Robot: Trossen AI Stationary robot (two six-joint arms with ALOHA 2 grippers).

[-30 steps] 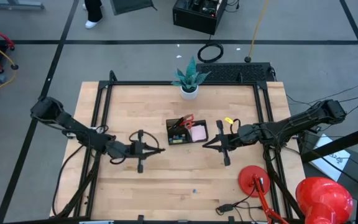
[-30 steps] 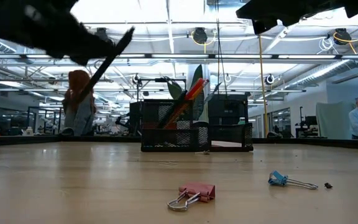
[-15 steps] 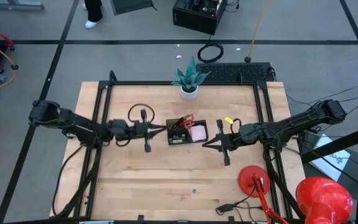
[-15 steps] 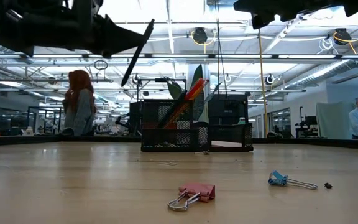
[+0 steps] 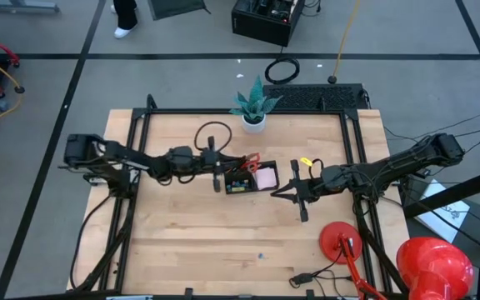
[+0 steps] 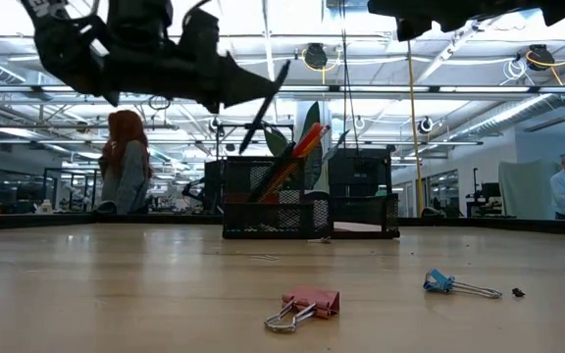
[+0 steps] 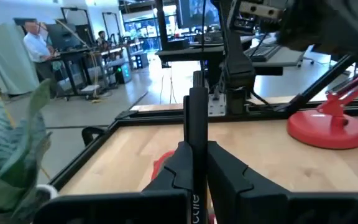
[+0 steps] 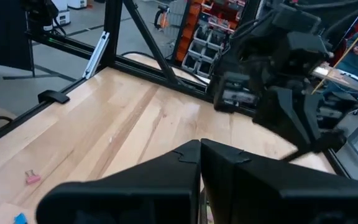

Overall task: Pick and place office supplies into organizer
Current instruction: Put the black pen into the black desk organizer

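Black and thin, a pen (image 7: 197, 134) stands between the two fingers of the left gripper (image 5: 220, 170), which are pressed together on it. In the low view the pen (image 6: 264, 106) slants down from this gripper (image 6: 226, 90) toward the organizer (image 6: 310, 215), and its tip hangs in the air, above the mesh wall and not touching it. In the high view the left gripper is just beside the organizer (image 5: 251, 177), at the edge that faces the left arm, and the arm is stretched across the wooden table (image 5: 182, 233).

Inside the organizer, ahead of the gripper, I can see the red-handled scissors (image 5: 252, 158), an orange pencil (image 6: 296, 154) leaning upright, and the pink sticky-note pad (image 5: 266, 178) in the compartment farthest from the left gripper.

On the other side of the organizer, the right gripper (image 5: 280, 192) hangs over the table with its fingers (image 8: 179, 163) fully closed and nothing between them. It is near the organizer but not touching it.

On the near part of the table, well apart from both grippers, lie a pink clip (image 6: 302, 305) and a blue clip (image 6: 446, 284). A small yellow piece (image 5: 307, 162) lies close to the right arm. A white plant pot (image 5: 254, 123) stands behind the organizer, and a red round-based object (image 5: 342, 240) stands near the right arm.
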